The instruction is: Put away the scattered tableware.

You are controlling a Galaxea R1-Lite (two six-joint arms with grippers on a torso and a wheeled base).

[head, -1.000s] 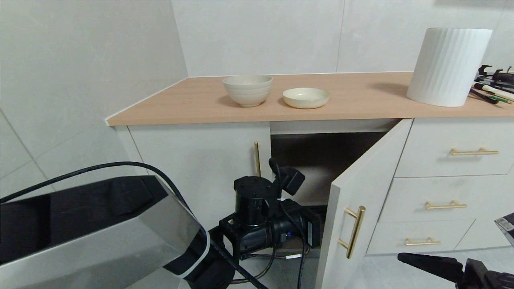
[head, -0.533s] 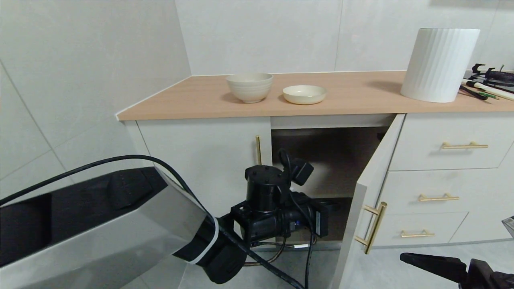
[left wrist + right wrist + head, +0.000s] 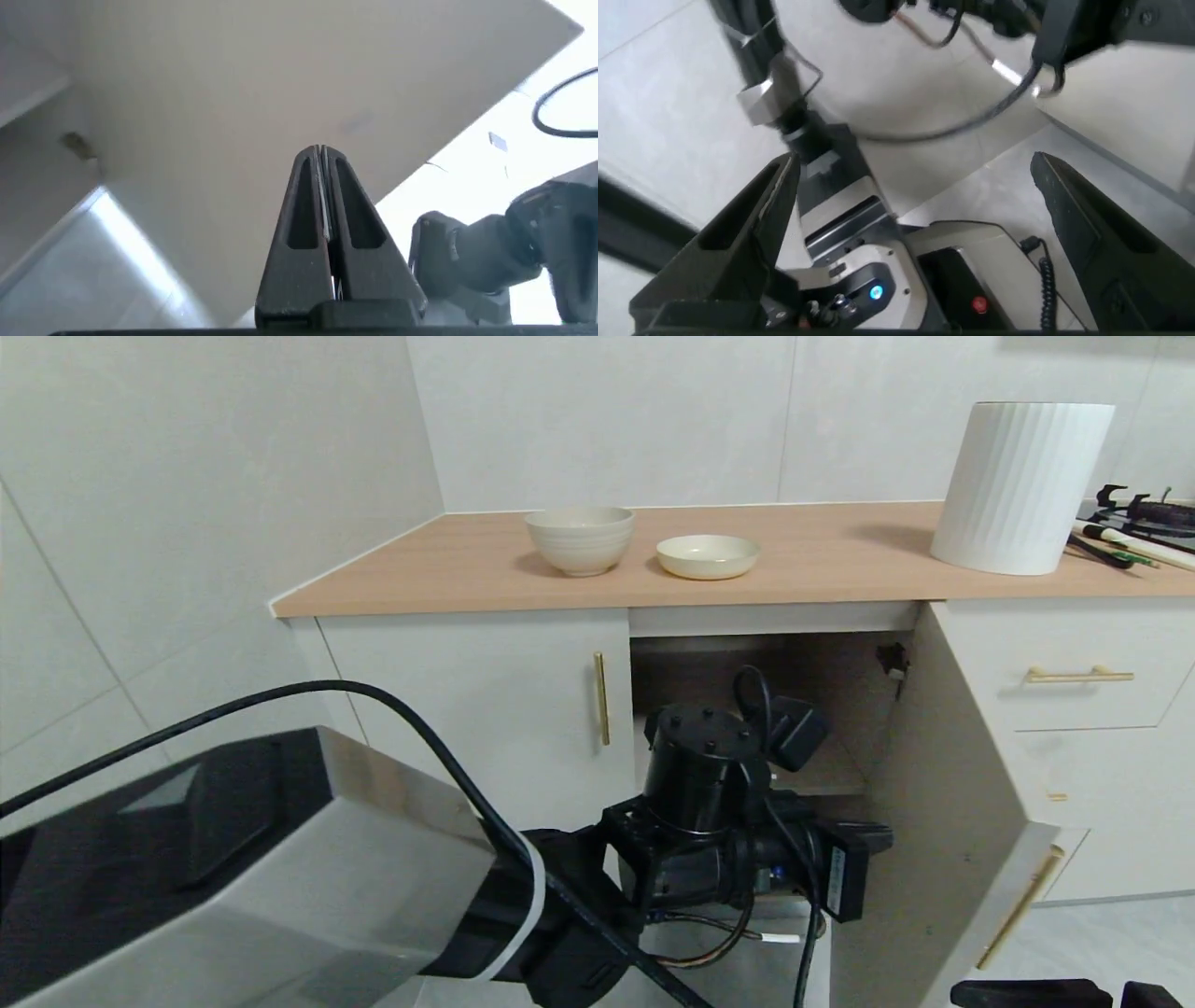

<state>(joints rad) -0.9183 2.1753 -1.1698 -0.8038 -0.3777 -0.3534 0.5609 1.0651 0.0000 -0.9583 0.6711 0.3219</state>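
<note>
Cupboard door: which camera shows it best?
The head view: the cupboard door stands swung wide open, gold handle at its edge. The left wrist view gives a pale panel, probably its face, behind the shut left pincer. The right wrist view faces the floor.

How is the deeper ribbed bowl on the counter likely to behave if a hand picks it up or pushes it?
The ribbed bowl looks like glazed ceramic, so it is probably rigid, breakable and somewhat slippery. Its wall narrows to a small foot, so a push near the rim may tip it.
</note>
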